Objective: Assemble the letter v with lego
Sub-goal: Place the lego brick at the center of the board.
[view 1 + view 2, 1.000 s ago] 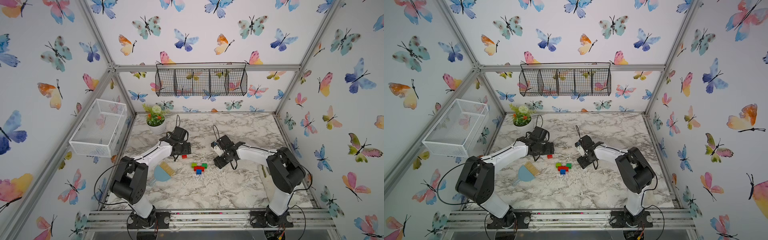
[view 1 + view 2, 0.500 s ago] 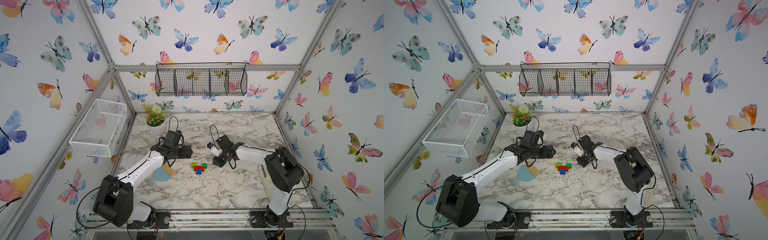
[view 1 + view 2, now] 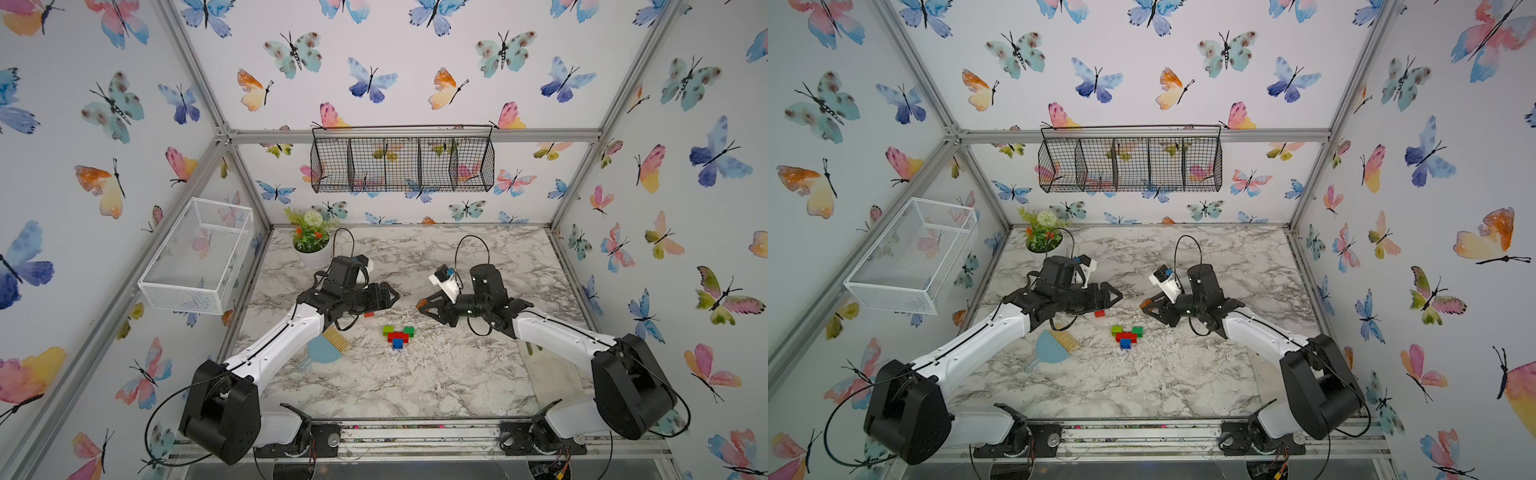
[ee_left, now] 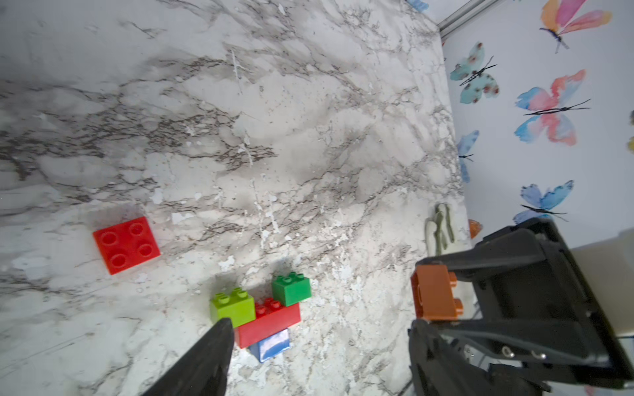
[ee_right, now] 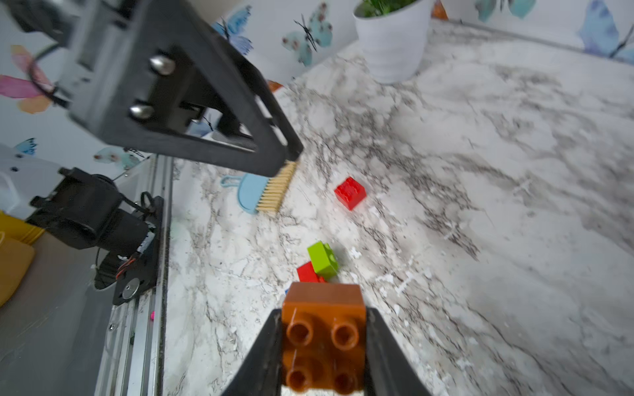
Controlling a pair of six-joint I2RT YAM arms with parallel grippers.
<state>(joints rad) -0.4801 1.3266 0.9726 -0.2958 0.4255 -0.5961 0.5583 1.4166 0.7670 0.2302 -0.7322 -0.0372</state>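
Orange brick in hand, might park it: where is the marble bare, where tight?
Free: the near marble between the brick cluster and the front rail; also the far strip beside the plant pot. Crowded: the middle, cluster and loose red brick near left gripper and right gripper, hand brush under the left arm.

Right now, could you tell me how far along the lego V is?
Done: blue brick, long red brick, lime brick and green brick look joined. In hand: the right end effector grips the orange brick. Remaining: seat it, then add the loose red square brick.

orange brick [image 5: 322,343] | lime brick [image 4: 231,307] | grey-veined white table [image 3: 415,374] | butterfly-print walls [image 3: 104,124]
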